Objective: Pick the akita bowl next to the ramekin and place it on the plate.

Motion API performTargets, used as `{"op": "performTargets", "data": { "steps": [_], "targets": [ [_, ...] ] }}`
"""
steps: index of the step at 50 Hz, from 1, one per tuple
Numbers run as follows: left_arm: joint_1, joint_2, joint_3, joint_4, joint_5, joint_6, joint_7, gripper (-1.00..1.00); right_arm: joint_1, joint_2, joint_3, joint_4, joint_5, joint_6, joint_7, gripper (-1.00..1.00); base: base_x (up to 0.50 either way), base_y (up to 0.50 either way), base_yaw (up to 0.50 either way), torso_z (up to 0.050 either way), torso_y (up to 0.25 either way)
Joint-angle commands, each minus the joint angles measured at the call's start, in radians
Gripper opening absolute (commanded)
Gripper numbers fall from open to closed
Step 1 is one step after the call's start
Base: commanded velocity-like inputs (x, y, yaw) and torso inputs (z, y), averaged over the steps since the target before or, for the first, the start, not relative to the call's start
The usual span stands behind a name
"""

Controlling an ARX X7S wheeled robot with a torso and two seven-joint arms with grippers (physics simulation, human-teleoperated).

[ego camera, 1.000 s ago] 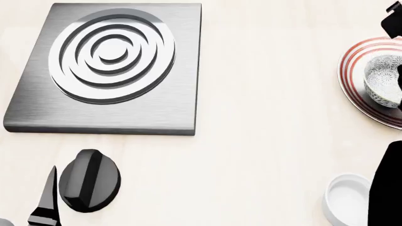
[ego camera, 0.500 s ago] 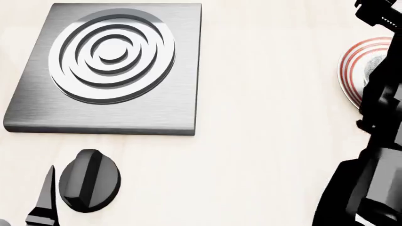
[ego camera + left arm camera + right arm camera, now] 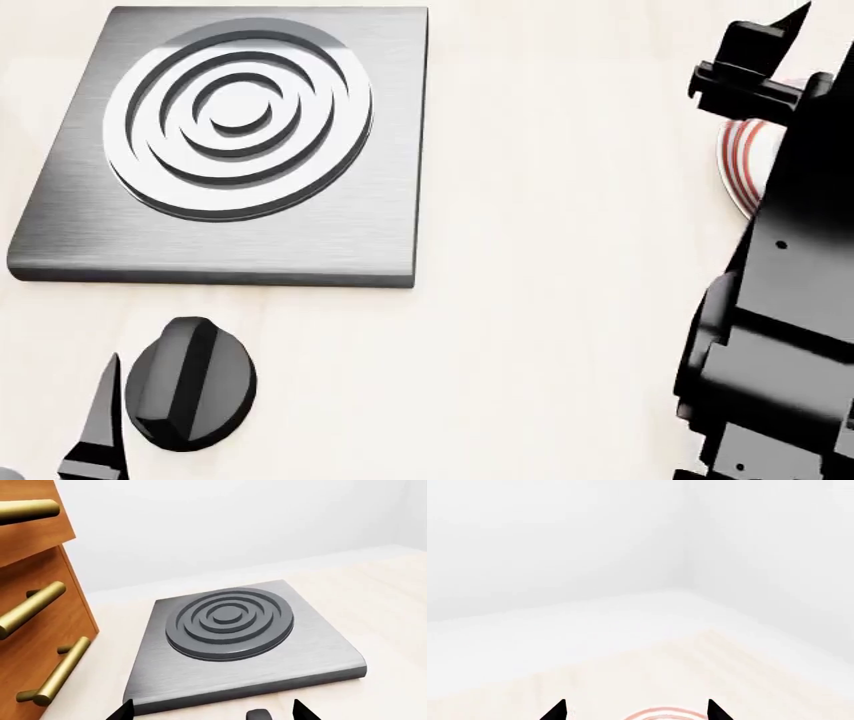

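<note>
Right end effector (image 3: 635, 711): both tips show at the near edge of the wrist view, spread wide, with nothing between them. No bowl in my grasp.

Just ahead of the tips and slightly below them is a red-ringed arc, the rim of the plate (image 3: 667, 713). Only that sliver shows. Past it there is pale table, then blank white wall.

From the head view, my right arm (image 3: 787, 300) lies across the plate and covers nearly all of it. A strip of red rings shows beside the arm, on the side toward my left.

Akita bowl: not visible in any view. If it is on the plate, it is under my arm; I cannot tell. Ramekin: also out of sight.

Left end effector (image 3: 212, 713): tips spread, empty, parked low over the table (image 3: 561, 300). Directly ahead of it is the grey hob slab (image 3: 233, 645) with raised concentric rings. Off to one side stands a wooden drawer unit (image 3: 40, 615) with brass bar handles. None of it belongs to the task.

Judgement: empty, spread fingers over the plate rim fit a release already made, so the placing may be done. The bowl's resting place is unconfirmed. What is left is to clear the arm and check that the bowl sits upright inside the rings.
</note>
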Motion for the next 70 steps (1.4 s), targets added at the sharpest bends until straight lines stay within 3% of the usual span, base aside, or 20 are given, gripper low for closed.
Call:
{"op": "performTargets", "data": {
  "steps": [1, 42, 70],
  "targets": [
    [-0.001, -0.002, 0.004, -0.001, 0.001, 0.002, -0.003, 1.0, -0.127, -0.017, -0.07, -0.149, -0.024, -0.032, -0.005, 1.0, 0.0, 0.0, 0.0, 0.0, 0.0],
    [0.006, -0.008, 0.011, -0.003, -0.005, 0.014, -0.011, 1.0, -0.529, 0.016, -0.301, -0.302, -0.126, -0.366, 0.15, 1.0, 0.0, 0.0, 0.0, 0.0, 0.0],
    [0.003, -0.009, 0.031, 0.006, 0.0, 0.014, -0.019, 1.0, -0.768, 0.036, -0.381, -0.506, -0.167, -0.427, 0.221, 1.0, 0.0, 0.0, 0.0, 0.0, 0.0]
  ]
}}
